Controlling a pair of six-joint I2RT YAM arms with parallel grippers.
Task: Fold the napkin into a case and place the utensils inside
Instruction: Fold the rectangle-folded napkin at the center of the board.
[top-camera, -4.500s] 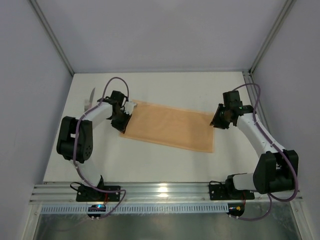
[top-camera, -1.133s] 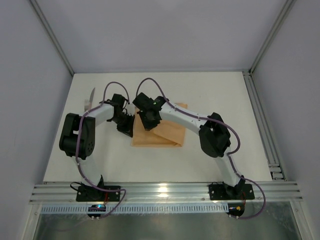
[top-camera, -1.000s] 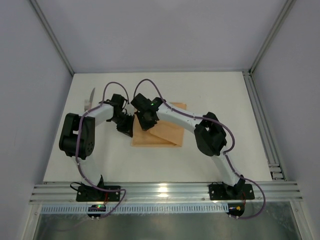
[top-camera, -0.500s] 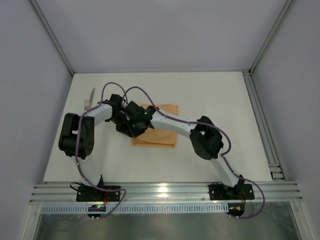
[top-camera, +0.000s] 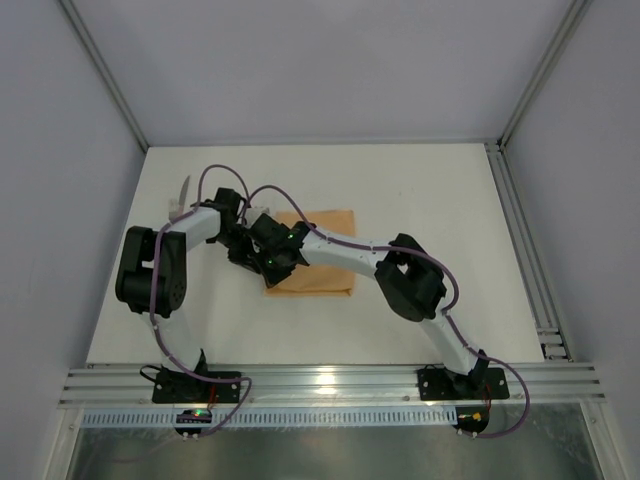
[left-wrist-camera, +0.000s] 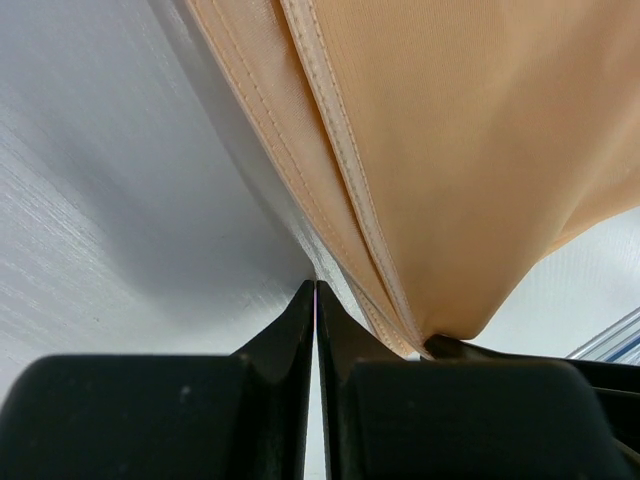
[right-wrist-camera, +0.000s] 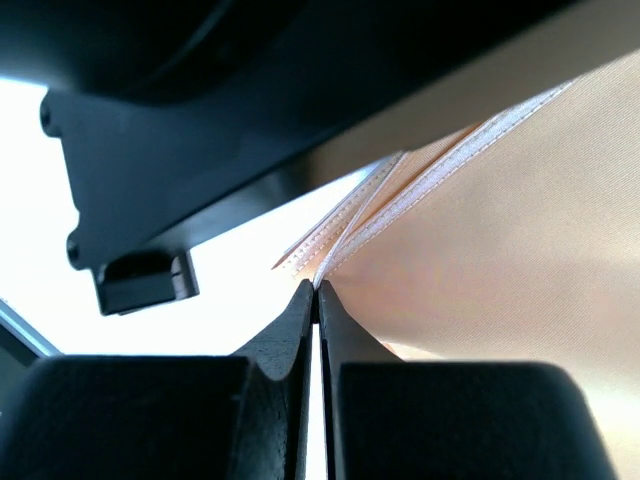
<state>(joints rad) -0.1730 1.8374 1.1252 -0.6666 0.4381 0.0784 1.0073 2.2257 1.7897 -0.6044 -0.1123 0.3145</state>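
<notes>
Currently one napkin (top-camera: 318, 278) lies on the white desk (top-camera: 430, 190), a little left of the middle, folded into a compact peach-orange rectangle of several layers. The wrist views show its hemmed edges stacked closely one over another. I can make out at least two stitched hems, though the exact number of layers cannot be told.

One utensil (top-camera: 180, 196) is in view, a slim piece with a pale handle. It rests on bare desk near the far left edge, well apart from the napkin and outside the cloth.

Two arms work at the napkin's left side. The left arm (top-camera: 165, 265) bends in from the left, and the right arm (top-camera: 350, 252) stretches across over the cloth, so both tools meet close together at that edge.

The left tool (left-wrist-camera: 316, 290) has its jaws pressed together, and the lowest hem of the napkin runs just past its tips, which are empty over bare desk. The cloth rises off the desk beside it.

The right tool (right-wrist-camera: 318, 292) is likewise fully closed, and the stitched hems converge at its tips, gripped between them.
</notes>
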